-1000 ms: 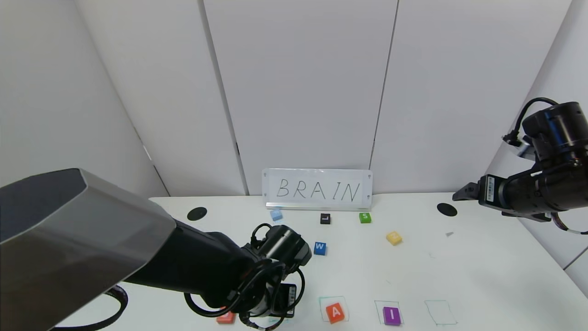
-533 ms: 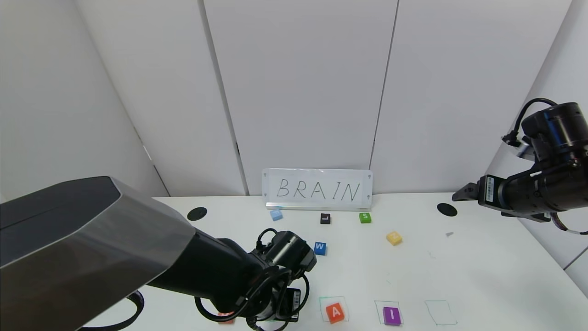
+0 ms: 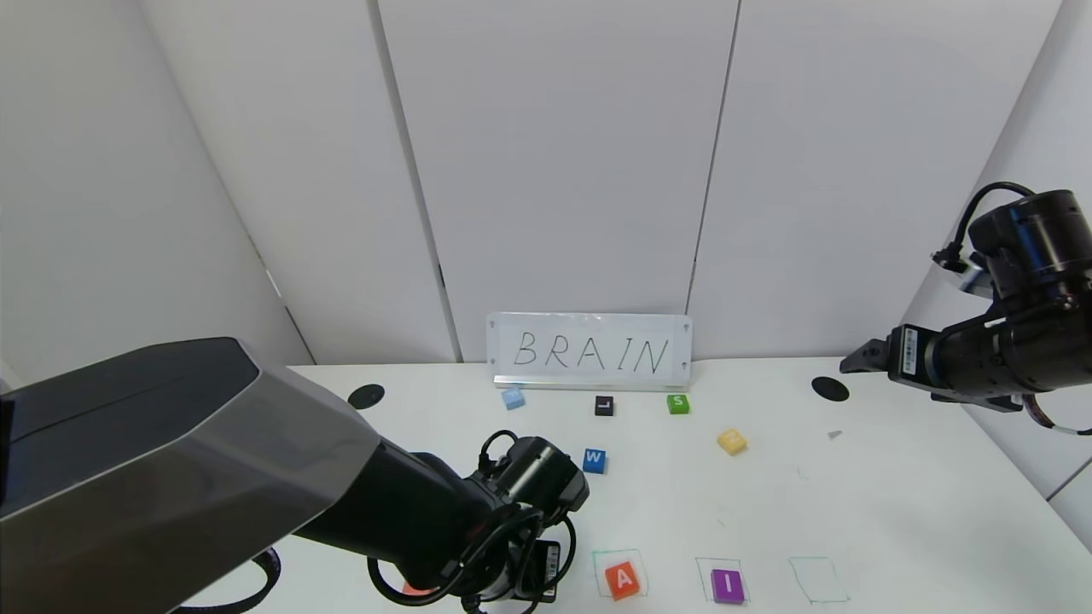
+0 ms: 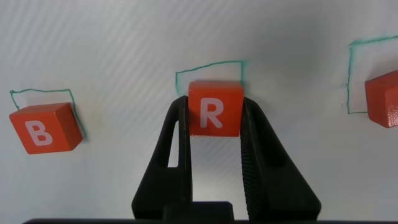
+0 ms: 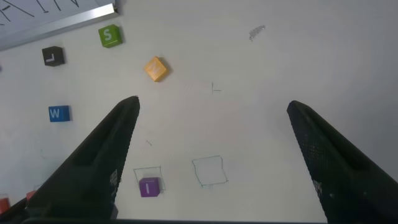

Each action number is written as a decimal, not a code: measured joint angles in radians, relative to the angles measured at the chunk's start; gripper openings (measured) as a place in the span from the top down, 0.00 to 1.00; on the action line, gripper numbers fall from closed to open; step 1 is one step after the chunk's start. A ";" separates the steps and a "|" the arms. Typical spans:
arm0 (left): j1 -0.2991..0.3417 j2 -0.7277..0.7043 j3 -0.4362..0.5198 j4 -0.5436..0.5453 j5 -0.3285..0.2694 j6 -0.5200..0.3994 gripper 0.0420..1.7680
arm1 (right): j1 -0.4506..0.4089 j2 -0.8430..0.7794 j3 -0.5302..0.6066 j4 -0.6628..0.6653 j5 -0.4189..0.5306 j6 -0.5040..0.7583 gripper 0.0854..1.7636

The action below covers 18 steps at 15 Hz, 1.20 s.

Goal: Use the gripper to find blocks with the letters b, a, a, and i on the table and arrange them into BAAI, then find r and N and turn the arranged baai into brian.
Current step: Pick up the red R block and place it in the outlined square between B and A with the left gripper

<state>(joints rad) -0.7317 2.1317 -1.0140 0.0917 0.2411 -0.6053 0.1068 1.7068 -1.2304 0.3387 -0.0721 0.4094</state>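
In the left wrist view my left gripper (image 4: 214, 102) is shut on the orange-red r block (image 4: 214, 112), held over the edge of a green drawn square (image 4: 208, 67). The B block (image 4: 45, 127) lies in the square on one side. An orange-red block edge (image 4: 384, 98) shows in the square on the other side. On the table (image 3: 896, 512), the head view has an A block (image 3: 622, 580) and the purple I block (image 3: 727, 586) in squares near the front edge. The pale yellow N block (image 3: 731, 441) lies farther back. My right gripper (image 5: 212, 104) hangs open, high at the right.
A BRAIN sign (image 3: 589, 351) stands at the back. In front of it lie a light blue block (image 3: 512, 397), a black L (image 3: 604, 406), a green S (image 3: 677, 403) and a blue W (image 3: 595, 460). An unfilled green square (image 3: 817, 580) is right of the I block.
My left arm has shifted a little to the right and toward the table's front edge, covering more of the orange block at its left. The right arm has not moved.
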 joint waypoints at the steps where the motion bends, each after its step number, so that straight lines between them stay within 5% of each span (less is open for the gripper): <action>1: 0.000 0.002 0.000 0.000 0.000 0.000 0.73 | 0.000 0.000 0.000 0.000 0.000 0.000 0.03; 15: 0.000 0.021 -0.002 -0.004 -0.001 0.000 0.73 | 0.000 0.002 0.000 0.000 0.000 0.000 0.03; 18: -0.001 0.021 0.000 -0.004 0.001 0.001 0.52 | 0.000 0.002 0.000 0.000 0.000 0.000 0.03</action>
<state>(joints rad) -0.7332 2.1528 -1.0145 0.0872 0.2421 -0.6043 0.1068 1.7087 -1.2304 0.3387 -0.0726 0.4098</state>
